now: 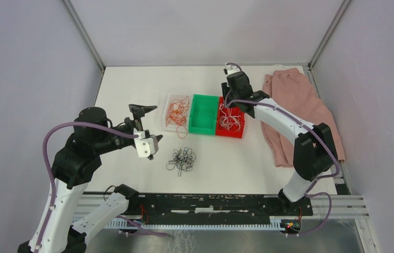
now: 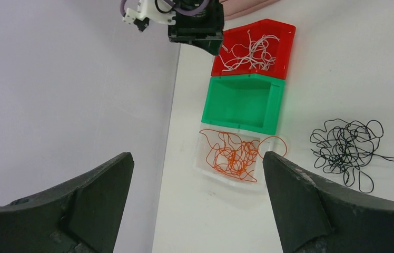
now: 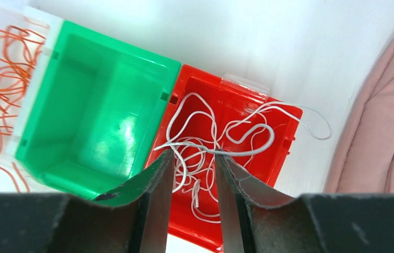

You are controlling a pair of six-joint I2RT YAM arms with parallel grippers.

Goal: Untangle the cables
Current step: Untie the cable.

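The cables lie sorted by colour in 3 groups on the white table (image 1: 247, 163). The orange cables (image 1: 178, 112) sit in a loose heap in a clear bin (image 2: 205, 171) at the left end of a row of 3 bins, with a few loops spilling over its near edge onto the table. The white cables (image 3: 210, 137) are piled in the red bin (image 1: 232, 133) at the right end, 1 strand trailing over the far rim. Between them, touching both, stands a green bin (image 2: 242, 100). The black cables (image 1: 181, 159) form a curly clump on the bare table, nearer the arm bases than the bins and apart from them. The left gripper (image 1: 147, 133) hangs over the table to the left of the clear bin, turned sideways, with its jaws spread wide and nothing between them; from its wrist view all 3 bins show between the 2 dark fingers (image 2: 95, 195) and the black clump off to the right. The right gripper (image 3: 194, 155) hangs above the red bin with its jaws set narrow but apart, a slim gap showing between them. A white strand crosses right at the fingertips, and whether it touches them cannot be told. A pink cloth (image 1: 295, 100) lies crumpled on the table to the right of the red bin, partly under the right arm.
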